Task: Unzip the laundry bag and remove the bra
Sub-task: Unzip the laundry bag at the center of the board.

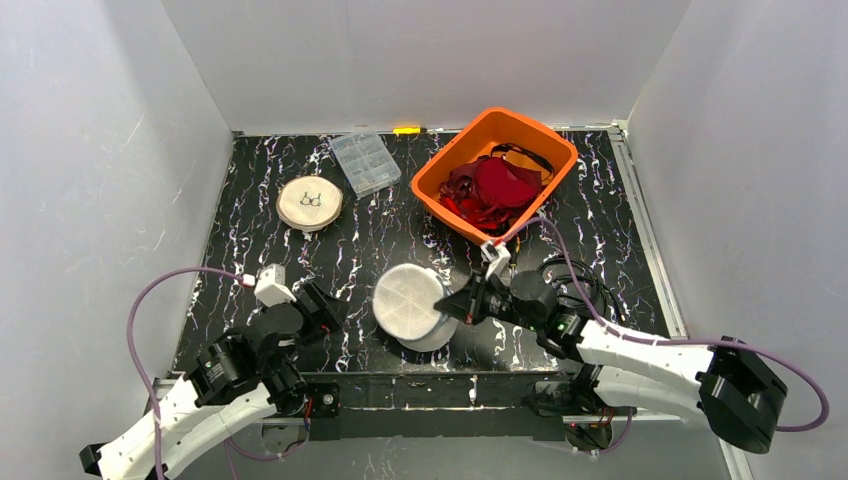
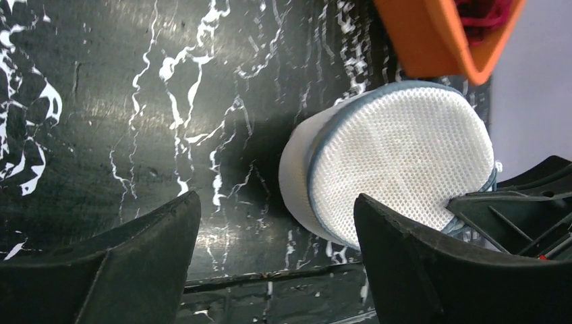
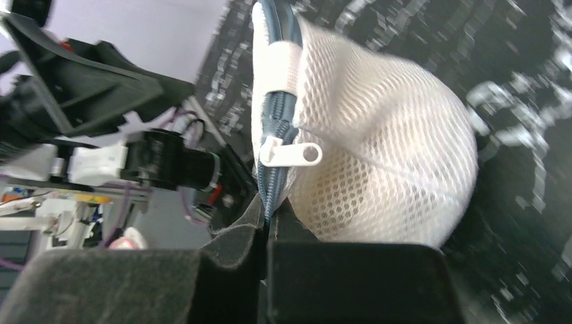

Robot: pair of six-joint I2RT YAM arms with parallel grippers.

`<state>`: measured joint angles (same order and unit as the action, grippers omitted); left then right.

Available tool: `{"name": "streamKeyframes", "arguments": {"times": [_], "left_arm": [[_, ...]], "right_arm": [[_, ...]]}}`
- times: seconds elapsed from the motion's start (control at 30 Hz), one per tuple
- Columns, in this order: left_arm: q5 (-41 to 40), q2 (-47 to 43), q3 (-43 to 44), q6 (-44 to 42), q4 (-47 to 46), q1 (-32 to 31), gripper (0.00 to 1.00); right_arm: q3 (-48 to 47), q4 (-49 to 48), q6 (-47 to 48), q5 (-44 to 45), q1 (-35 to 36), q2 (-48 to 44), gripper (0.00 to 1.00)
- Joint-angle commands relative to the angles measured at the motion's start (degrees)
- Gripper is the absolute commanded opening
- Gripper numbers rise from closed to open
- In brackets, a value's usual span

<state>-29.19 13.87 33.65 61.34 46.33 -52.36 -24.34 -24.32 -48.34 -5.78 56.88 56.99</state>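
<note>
The bench is black with white marbling. The biggest thing on it is the orange bin, set askew near the far right corner and heaped with dark red garments.

Next in size is the bag, a round white mesh pouch with a blue-grey rim, close to the middle of the near edge. It is tipped up on its side, with one flat face turned up and toward the left edge. Whatever is inside is hidden by the mesh.

My right tool reaches in from the right side and is pinched tight on the bag's rim, the two fingers pressed together on the zipper. My left tool sits low near the near left corner, spread wide and holding nothing. It points at the bag, well short of touching it.

A clear lidded box lies near the far edge, left of the bin. A pale round disc with a small dark wire shape on top sits just beside it, toward the left edge.

On the bag, the white pull lies flat against the mesh just above my right fingers. The blue teeth between pull and fingers look closed.

A small yellow item rests against the far edge.
</note>
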Motion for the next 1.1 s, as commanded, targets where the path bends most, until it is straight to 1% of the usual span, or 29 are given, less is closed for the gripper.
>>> {"name": "streamKeyframes", "arguments": {"times": [0.0,0.07,0.13,0.27,0.33,0.4,0.47,0.53,0.6,0.67,0.8,0.93,1.07], "left_arm": [[1.26,-0.16,-4.97,1.72,-1.48,-0.26,0.81],[2.53,0.08,-6.56,2.00,-3.53,-0.20,0.80],[3.58,0.81,-7.72,2.07,-5.53,-0.22,0.80],[5.77,4.45,-9.26,1.05,-10.94,-0.18,0.79],[6.28,7.15,-9.24,0.68,-12.59,-0.25,0.79],[6.89,10.24,-8.69,0.18,-13.71,-0.12,0.79],[7.12,11.85,-7.99,-0.10,-14.26,-0.17,0.79],[7.21,12.52,-7.61,-0.27,-14.49,-0.18,0.79],[7.22,12.39,-7.40,-0.32,-14.31,-0.15,0.79],[7.22,11.88,-7.29,-0.21,-13.76,-0.16,0.79],[6.77,10.42,-7.11,0.76,-11.26,-0.17,0.79],[6.61,8.86,-7.32,2.23,-8.73,-0.11,0.79],[6.06,7.64,-7.33,3.51,-5.67,-0.19,0.79]], "right_arm": [[9.53,-9.62,-3.66,3.39,-0.89,-5.36,0.01],[12.70,-10.67,-5.43,4.34,-0.87,-7.72,0.01],[14.63,-9.75,-6.04,5.00,-0.87,-10.20,0.01],[15.43,-3.05,-5.62,5.48,-0.90,-15.80,0.01],[14.18,2.72,-4.75,7.29,-0.85,-18.61,0.01],[12.05,9.79,-2.94,8.35,-0.88,-21.22,0.23],[9.26,17.36,-0.92,9.22,-0.86,-23.94,0.48],[6.14,26.03,1.80,10.57,-0.83,-25.78,0.58],[2.61,33.35,4.97,11.75,-0.88,-26.62,0.64],[-1.88,40.07,8.66,13.05,-0.87,-26.14,0.68],[-10.91,50.16,14.78,17.09,-0.88,-23.87,0.69],[-18.01,53.10,18.69,19.81,-0.84,-21.54,0.69],[-24.89,55.57,24.32,20.02,0.28,-13.58,0.66]]}}
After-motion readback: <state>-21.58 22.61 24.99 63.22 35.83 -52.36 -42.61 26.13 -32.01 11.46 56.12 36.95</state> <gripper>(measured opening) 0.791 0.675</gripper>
